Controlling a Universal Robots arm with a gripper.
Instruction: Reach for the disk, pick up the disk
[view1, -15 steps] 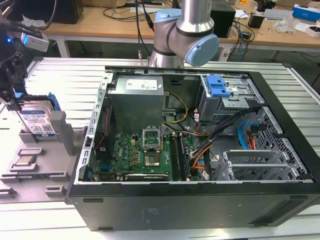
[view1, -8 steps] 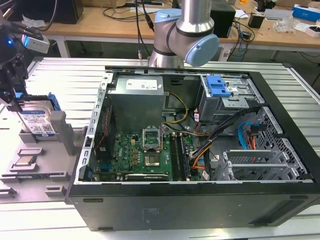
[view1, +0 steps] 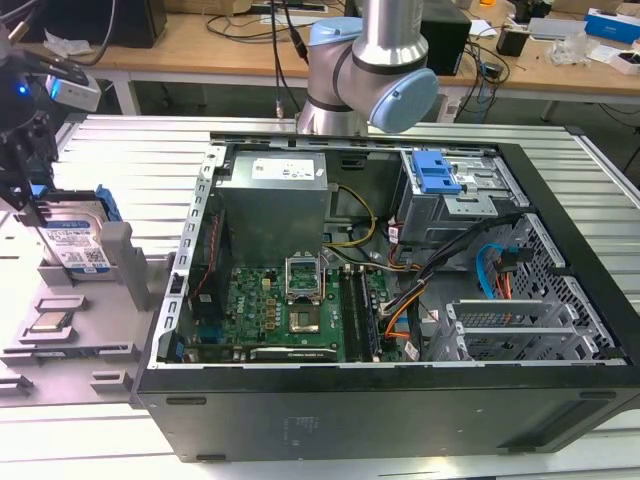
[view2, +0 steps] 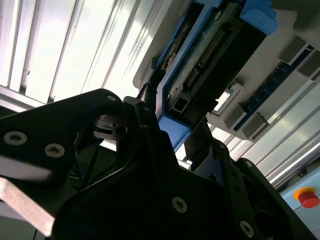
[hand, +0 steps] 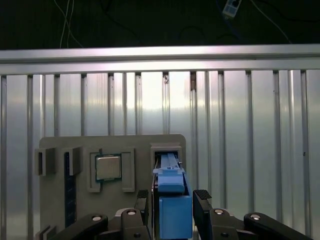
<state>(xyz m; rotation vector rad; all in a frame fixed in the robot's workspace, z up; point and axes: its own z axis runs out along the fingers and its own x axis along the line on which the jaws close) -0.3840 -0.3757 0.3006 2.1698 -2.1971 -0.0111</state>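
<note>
On a ribbed metal counter (hand: 250, 125), the claw (hand: 172, 199) sits open astride the upright disk (hand: 172, 217), likely rigid, weighty and slick, best pinched across its blue-framed edges.

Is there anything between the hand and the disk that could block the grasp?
Nothing visible stands between them. In the first wrist view the hand is directly at the disk, whose blue-framed edge stands upright in the slot of the grey holder.

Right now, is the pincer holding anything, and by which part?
Cannot be told: the pincer straddles the blue-bracketed edge of the disk, but whether it is clamped on it isn't visible.
</note>
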